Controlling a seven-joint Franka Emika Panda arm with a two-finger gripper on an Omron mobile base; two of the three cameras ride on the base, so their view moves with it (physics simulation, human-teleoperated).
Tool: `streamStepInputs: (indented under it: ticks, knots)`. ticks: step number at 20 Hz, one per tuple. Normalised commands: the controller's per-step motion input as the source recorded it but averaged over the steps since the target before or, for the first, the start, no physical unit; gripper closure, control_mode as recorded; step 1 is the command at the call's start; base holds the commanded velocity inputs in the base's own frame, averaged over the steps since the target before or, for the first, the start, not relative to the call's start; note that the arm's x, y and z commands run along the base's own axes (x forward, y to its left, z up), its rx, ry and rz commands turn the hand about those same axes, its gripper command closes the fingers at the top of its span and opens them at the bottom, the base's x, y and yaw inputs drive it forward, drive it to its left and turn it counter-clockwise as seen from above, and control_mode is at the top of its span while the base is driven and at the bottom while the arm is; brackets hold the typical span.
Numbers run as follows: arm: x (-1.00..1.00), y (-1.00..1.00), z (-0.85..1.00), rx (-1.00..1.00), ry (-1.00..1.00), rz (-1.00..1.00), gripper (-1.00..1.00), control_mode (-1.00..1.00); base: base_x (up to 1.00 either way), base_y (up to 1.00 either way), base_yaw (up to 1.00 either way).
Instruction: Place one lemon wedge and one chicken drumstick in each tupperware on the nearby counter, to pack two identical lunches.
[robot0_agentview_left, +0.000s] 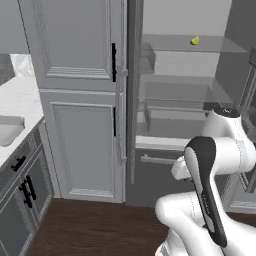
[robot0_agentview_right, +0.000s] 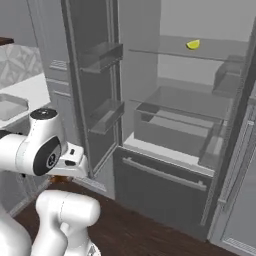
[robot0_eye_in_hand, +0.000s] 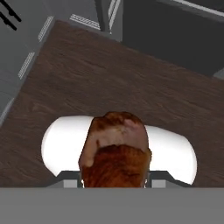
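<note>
Right now the end effector (robot0_eye_in_hand: 114, 183) is closed partway around a chicken drumstick (robot0_eye_in_hand: 115, 153), which sits at the bottom middle of the hand view. The fingers show on either side of the brown meat, and the meat stays wedged between them, so the grip looks firm. It hangs over the dark wooden floor (robot0_eye_in_hand: 109, 87), which makes me think it is being carried, not put down. In the left base view the white arm (robot0_agentview_left: 210, 170) is folded up at the lower right, tucked close to its body, probably so the food does not bump the doors. The fridge (robot0_agentview_right: 170, 130) stands open, and one yellow lemon wedge (robot0_agentview_right: 193, 44) waits on the top shelf, in the upper right of the right base view. It also shows as a small yellow spot (robot0_agentview_left: 195, 40) near the top of the left base view. A grey tupperware (robot0_agentview_right: 11, 107) lies on the white surface (robot0_agentview_right: 35, 87) at the left edge of the right base view. That tray is well apart from the drumstick, so I think the drumstick needs to travel there next.
</note>
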Motion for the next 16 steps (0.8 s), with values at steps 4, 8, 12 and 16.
streamStepInputs:
  ticks: [4, 8, 12, 16]
  knots:
    - [0.0, 0.0, 0.0, 0.0, 0.0, 0.0, 1.0, 1.0, -0.27, 0.66, 0.56]
    - [0.0, 0.0, 0.0, 0.0, 0.0, 0.0, 1.0, 1.0, -0.04, 0.64, 0.44]
    - [0.0, 0.0, 0.0, 0.0, 0.0, 0.0, 1.0, 1.0, 0.54, 0.4, 0.31]
    - [0.0, 0.0, 0.0, 0.0, 0.0, 0.0, 1.0, 1.0, 0.88, 0.26, 0.12]
